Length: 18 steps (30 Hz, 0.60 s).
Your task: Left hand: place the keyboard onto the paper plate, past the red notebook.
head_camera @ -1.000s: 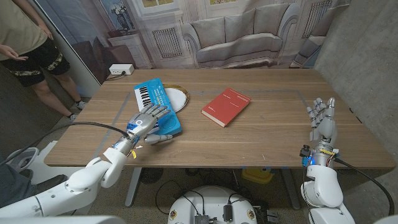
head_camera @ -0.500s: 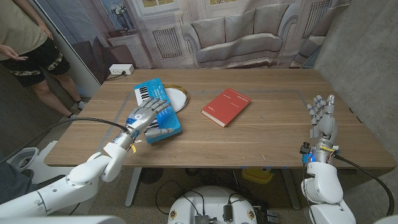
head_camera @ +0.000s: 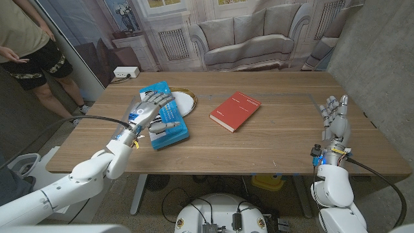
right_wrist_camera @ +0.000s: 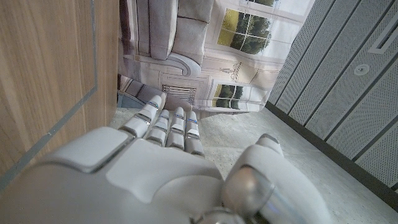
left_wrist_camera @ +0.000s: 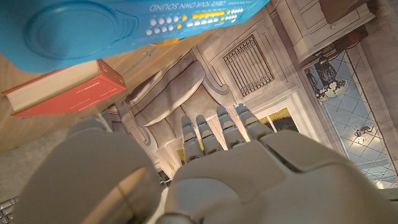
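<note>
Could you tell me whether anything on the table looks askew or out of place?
The blue keyboard lies at an angle, its far end overlapping the paper plate and its near end on the wood. The left hand hovers above it. The red notebook also lies at an angle.

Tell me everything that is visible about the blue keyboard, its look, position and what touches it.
The keyboard is a small toy one with a bright blue plastic body. In the left wrist view its face shows a round speaker, rows of small white and yellow buttons and white lettering. It lies slanted on the wooden table, its far end over the paper plate, well apart from the red notebook. The left hand hovers over its far part, hiding the keys; the hand does not grip it.
</note>
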Tool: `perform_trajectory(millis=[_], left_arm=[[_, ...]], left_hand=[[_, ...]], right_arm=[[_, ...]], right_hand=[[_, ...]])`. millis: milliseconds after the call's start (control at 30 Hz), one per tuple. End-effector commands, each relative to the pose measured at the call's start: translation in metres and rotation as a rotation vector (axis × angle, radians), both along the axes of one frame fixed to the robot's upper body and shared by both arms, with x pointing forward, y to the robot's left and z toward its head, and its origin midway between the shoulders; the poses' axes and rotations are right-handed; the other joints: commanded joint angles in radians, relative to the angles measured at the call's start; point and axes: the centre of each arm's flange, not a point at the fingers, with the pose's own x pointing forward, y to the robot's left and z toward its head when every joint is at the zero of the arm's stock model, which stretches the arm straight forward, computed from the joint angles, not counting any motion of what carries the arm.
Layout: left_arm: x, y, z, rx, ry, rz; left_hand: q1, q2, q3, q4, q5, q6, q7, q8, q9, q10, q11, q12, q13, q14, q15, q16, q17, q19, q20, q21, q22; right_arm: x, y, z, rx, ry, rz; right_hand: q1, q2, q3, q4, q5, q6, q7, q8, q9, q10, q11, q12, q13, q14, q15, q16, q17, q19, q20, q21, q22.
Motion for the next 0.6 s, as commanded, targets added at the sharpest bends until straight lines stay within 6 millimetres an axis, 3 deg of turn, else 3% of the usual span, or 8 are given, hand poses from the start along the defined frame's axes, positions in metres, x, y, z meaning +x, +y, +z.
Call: perform_trajectory(millis=[33,267,600], left_arm=[[0.001,0.016,0.020,-0.153,0.013,-0.106],[0.000,0.028,0.031,-0.258,0.019,-0.159],[0.006,0.040,0.044,-0.363,0.048,-0.239]], left_hand=[[0.005,0.014,-0.007,0.001,0.011,0.019,0.003,0.012,0.002,0.020,-0.003,0.008,0.001,0.022,-0.075,0.004,0.001,0.013,-0.002,0.008,0.003],[0.006,0.027,-0.008,-0.001,0.020,0.061,0.010,0.024,0.000,0.048,0.002,0.013,0.001,0.046,-0.075,0.007,0.000,0.026,0.005,0.011,0.003],[0.005,0.039,-0.009,-0.003,0.025,0.078,0.023,0.024,0.000,0.074,0.009,0.017,0.001,0.072,-0.081,0.011,-0.001,0.039,-0.005,0.014,0.002]], right_arm=[[-0.004,0.010,0.002,0.005,-0.007,-0.016],[-0.012,0.014,0.001,0.010,-0.008,-0.032],[-0.021,0.022,0.006,-0.003,0.003,-0.043]], right_hand=[[0.003,0.006,-0.005,0.003,0.001,0.003,-0.006,0.001,0.006,0.001,0.004,-0.001,0.004,0.003,0.003,0.000,0.004,-0.001,0.002,-0.002,0.002],[0.002,0.006,-0.006,0.003,0.001,0.004,-0.006,0.001,0.006,0.001,0.003,-0.001,0.004,0.003,0.003,0.000,0.004,-0.001,0.001,-0.002,0.002],[0.001,0.006,-0.007,0.003,0.001,0.004,-0.006,0.001,0.006,0.002,0.001,-0.001,0.004,0.003,0.004,0.000,0.004,0.000,0.001,-0.001,0.002]])
